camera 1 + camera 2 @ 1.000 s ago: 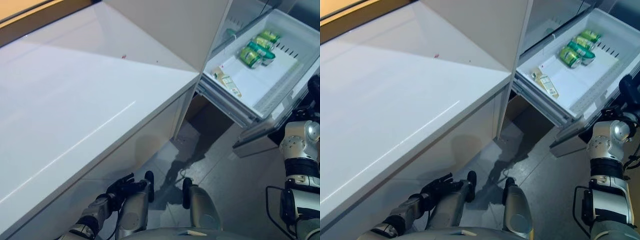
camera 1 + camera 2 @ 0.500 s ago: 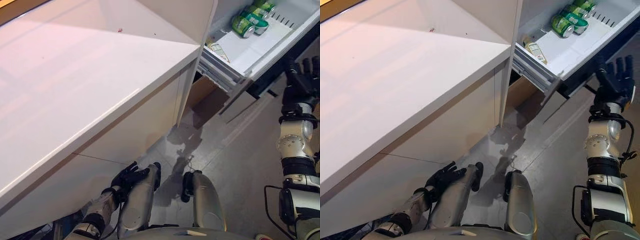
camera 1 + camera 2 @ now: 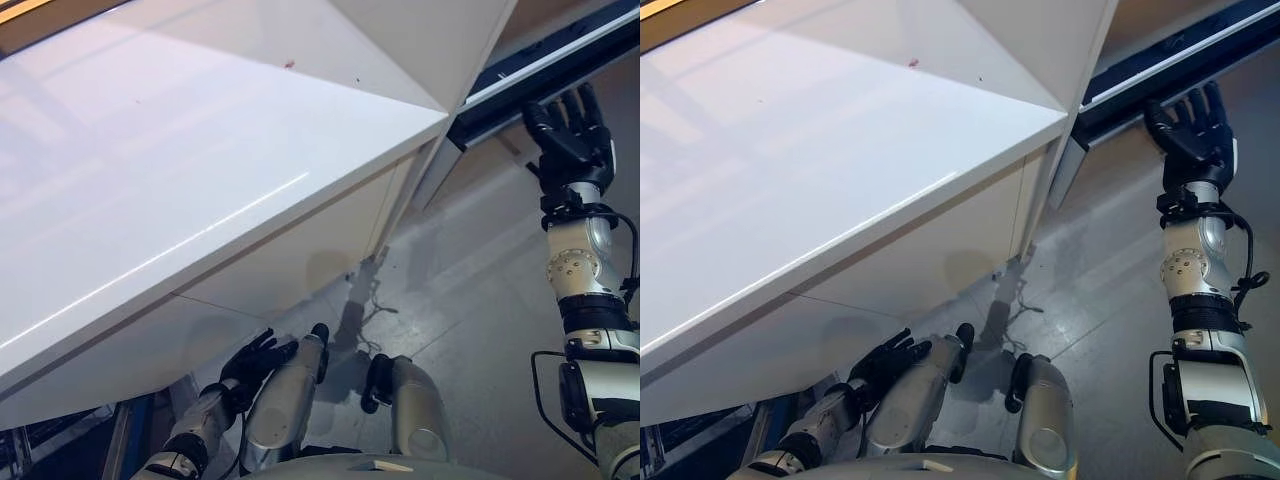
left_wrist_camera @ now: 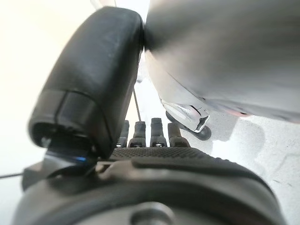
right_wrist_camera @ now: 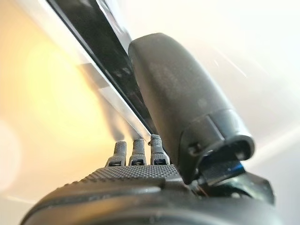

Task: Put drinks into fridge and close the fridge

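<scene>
The fridge drawer's dark front edge [image 3: 540, 80] runs along the upper right, pushed in beside the white cabinet; it also shows in the right eye view [image 3: 1160, 75]. My right hand [image 3: 1195, 135] is raised with straight, spread fingers flat against the drawer front; the right wrist view shows its fingers [image 5: 136, 152] straight next to the dark strip [image 5: 93, 51]. My left hand [image 3: 250, 362] hangs low by the counter's base, fingers relaxed and empty; it also shows in the left wrist view [image 4: 145, 133]. The drinks are hidden inside.
A long white glossy counter [image 3: 200, 170] fills the left and centre, its front panel [image 3: 940, 255] dropping to a grey tiled floor [image 3: 470, 290]. The floor between the counter and the fridge is open.
The drawer with the green cans has slid in and its contents are now hidden. My right hand has moved forward against its front. The camera has also shifted.
</scene>
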You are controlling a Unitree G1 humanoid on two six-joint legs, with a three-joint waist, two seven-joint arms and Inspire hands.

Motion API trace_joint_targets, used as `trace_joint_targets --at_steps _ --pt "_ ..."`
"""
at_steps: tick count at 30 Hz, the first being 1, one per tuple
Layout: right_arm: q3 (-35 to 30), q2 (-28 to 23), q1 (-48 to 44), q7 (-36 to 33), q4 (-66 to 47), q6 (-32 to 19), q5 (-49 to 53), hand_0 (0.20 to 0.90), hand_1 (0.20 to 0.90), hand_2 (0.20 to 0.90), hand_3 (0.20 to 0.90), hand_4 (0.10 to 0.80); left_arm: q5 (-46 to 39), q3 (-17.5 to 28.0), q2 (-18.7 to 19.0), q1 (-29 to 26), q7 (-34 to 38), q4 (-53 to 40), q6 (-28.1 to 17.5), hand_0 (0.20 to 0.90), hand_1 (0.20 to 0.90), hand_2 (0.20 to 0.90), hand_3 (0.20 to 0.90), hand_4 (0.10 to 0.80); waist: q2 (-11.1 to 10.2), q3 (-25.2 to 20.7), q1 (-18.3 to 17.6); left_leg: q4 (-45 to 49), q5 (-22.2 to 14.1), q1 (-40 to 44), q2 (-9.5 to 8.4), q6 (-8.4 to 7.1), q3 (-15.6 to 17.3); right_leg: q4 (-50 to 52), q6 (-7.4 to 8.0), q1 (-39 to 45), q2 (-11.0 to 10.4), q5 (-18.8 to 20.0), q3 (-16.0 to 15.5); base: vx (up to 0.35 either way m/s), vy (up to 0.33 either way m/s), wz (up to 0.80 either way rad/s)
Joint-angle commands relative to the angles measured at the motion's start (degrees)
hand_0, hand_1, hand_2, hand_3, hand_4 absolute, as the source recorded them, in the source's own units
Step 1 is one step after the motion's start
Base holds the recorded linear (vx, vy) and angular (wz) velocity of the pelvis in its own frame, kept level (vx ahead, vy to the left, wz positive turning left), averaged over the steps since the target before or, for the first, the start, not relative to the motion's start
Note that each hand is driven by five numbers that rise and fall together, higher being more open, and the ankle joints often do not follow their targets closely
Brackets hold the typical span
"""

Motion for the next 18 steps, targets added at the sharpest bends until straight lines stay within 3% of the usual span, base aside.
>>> trace_joint_targets --at_steps 1,7,12,14,18 --pt "5.1 -1.5 -10.9 7.6 -6.6 -2.3 -3.8 0.9 0.9 0.9 0.9 0.8 3.3 -1.9 3.5 9.0 -1.0 -1.3 -0.4 0.9 0.9 0.9 0.9 0.8 -1.4 -4.6 5.2 -2.4 -5.2 4.6 0.31 4.75 2.3 0.2 -1.89 2.3 1.3 2.2 2.5 0.099 -0.008 0.17" --pt "4.4 -0.8 -11.0 2.5 -7.5 -6.7 -6.4 0.9 0.9 0.9 0.9 0.8 5.5 -2.1 3.7 9.7 -1.7 -1.1 -0.4 0.9 0.9 0.9 0.9 0.8 -1.7 -6.1 5.2 -5.7 -4.8 7.8 0.59 4.9 2.2 -3.8 -0.78 5.5 1.3 3.4 2.4 0.088 -0.016 0.09" --pt "2.7 1.6 -6.8 -7.6 -17.9 -10.5 -18.2 0.9 0.9 0.9 0.9 0.8 7.7 -1.1 4.2 10.1 -1.9 -0.7 0.2 0.9 0.9 0.9 0.9 0.8 -2.3 -8.5 2.7 -10.2 -3.6 11.0 1.44 5.1 3.9 -12.1 1.17 8.0 1.9 7.5 4.6 0.033 -0.034 -0.02" --pt "2.5 2.1 -5.3 -10.7 -20.3 -9.7 -20.5 0.9 0.9 0.9 0.9 0.8 7.6 -0.7 4.2 10.0 -1.7 -0.5 0.2 0.9 0.9 0.9 0.9 0.8 -2.4 -9.2 1.8 -11.7 -3.2 12.1 1.87 5.05 4.7 -14.6 1.66 8.6 2.3 8.6 5.4 -0.017 -0.02 -0.22" --pt "1.3 4.7 1.5 -13.4 -25.5 -7.3 -15.7 0.9 0.9 0.9 0.9 0.8 7.0 0.2 3.7 9.1 -0.8 -0.8 0.6 0.9 0.9 0.9 0.9 0.8 -3.1 -11.8 -1.4 -15.4 -2.5 14.6 2.88 4.75 7.2 -21.3 2.78 10.4 3.3 11.4 7.8 -0.032 -0.04 -0.29"
